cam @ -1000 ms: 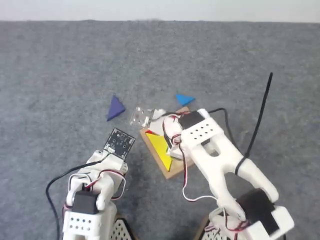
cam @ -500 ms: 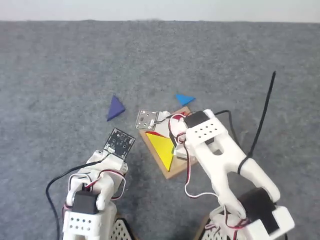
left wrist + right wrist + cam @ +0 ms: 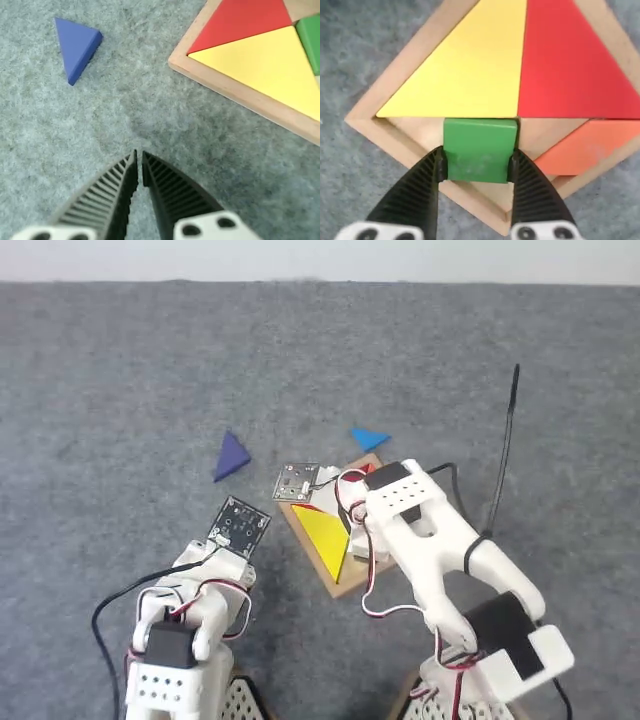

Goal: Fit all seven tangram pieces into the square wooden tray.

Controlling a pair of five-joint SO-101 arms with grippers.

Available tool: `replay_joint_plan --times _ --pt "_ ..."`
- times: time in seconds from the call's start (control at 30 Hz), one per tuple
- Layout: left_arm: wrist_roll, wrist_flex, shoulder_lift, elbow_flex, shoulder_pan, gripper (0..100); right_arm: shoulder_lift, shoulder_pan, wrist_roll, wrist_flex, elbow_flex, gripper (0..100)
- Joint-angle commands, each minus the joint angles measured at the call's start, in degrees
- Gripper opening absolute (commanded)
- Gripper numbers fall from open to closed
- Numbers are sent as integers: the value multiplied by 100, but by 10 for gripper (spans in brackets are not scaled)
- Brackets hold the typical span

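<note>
The square wooden tray (image 3: 395,134) holds a yellow triangle (image 3: 465,80), a red triangle (image 3: 565,70) and an orange piece (image 3: 585,145). My right gripper (image 3: 476,164) is shut on a green square (image 3: 479,149), held over the bare corner pocket beside the yellow triangle; whether it touches the tray floor I cannot tell. In the high view the right arm covers much of the tray (image 3: 340,585). A dark blue triangle (image 3: 75,45) lies on the carpet, apart from my left gripper (image 3: 139,157), which is shut and empty near the tray's edge (image 3: 225,95). A light blue triangle (image 3: 368,438) lies beyond the tray.
Grey carpet covers the table. The dark blue triangle (image 3: 232,455) sits left of the tray, the yellow triangle (image 3: 325,532) shows beside the right arm. A black cable (image 3: 505,455) arcs up from the right arm. Open carpet spreads to the far left and right.
The right arm has shifted only slightly over the tray, its cable now rising further left. The left arm has kept still.
</note>
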Motion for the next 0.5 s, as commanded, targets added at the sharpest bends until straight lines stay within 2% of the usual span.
replay_joint_plan --times 0.0,0.23,0.47 --pt "-88 -9 -97 -57 -9 20 -66 48 70 -31 -202 50" --pt "-88 -9 -97 -57 -9 20 -75 13 -97 -22 -202 266" --pt "-88 -9 -97 -57 -9 20 -708 31 -273 31 -176 284"
